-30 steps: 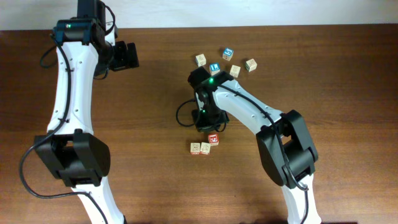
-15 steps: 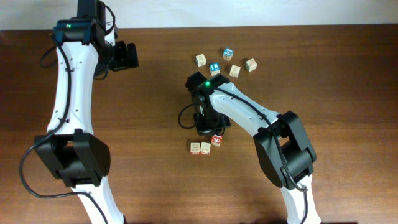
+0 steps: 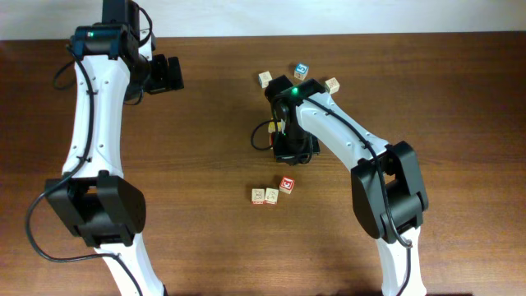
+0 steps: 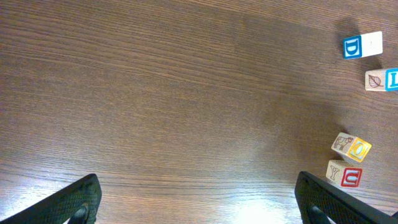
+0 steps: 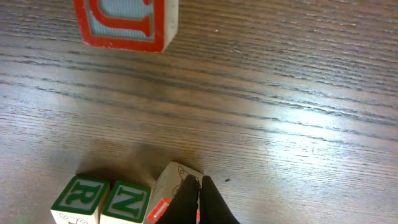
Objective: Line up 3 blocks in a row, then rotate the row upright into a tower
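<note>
A dark brown wood-grain table (image 3: 197, 164) is seen from above. A pale strip (image 3: 329, 16) of the room is visible past its far edge, and soft glare is caught on the grain in both wrist views.

A small wooden cube with a red face and a white letter (image 3: 287, 184) lies near the table's middle. Two pale beige wooden cubes (image 3: 259, 196) (image 3: 271, 196) are set touching side by side just left of the red-faced cube and slightly nearer the robot. From the right wrist, a green R and N are shown on them. Other scattered alphabet cubes (image 3: 265, 79) are found well beyond the red-faced cube, on the far side.

The right gripper (image 5: 199, 199) is held just beyond the red-faced cube with its fingers pressed together and nothing between them. The tips do not touch that cube. The left gripper (image 4: 199, 211) is spread wide and empty, well apart from the red-faced cube, towards the far left.
</note>
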{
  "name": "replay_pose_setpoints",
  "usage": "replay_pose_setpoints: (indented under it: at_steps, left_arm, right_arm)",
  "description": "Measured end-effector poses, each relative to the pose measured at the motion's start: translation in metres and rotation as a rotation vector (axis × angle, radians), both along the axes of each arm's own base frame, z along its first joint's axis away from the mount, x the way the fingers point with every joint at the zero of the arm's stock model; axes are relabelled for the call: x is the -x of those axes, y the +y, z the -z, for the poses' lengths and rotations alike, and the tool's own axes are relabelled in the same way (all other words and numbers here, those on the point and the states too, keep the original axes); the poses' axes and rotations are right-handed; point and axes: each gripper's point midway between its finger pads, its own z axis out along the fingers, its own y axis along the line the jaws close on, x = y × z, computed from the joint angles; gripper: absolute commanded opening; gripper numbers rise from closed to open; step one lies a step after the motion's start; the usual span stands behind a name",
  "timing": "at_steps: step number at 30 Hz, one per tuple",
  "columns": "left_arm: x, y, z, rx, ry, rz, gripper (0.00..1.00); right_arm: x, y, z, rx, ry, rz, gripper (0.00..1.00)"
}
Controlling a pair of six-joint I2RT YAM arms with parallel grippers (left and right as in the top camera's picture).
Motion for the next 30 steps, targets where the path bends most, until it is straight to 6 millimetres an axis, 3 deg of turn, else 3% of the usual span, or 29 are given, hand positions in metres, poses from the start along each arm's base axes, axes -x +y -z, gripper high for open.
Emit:
replay_pose_setpoints:
  at_steps: [30]
  left_arm:
    - [0.0030,0.0000,0.0010,0.000,0.013,0.000,1.00]
  right_arm:
    - [0.0069,-0.0036,0.0056,0.009,0.023,-0.026,0.07]
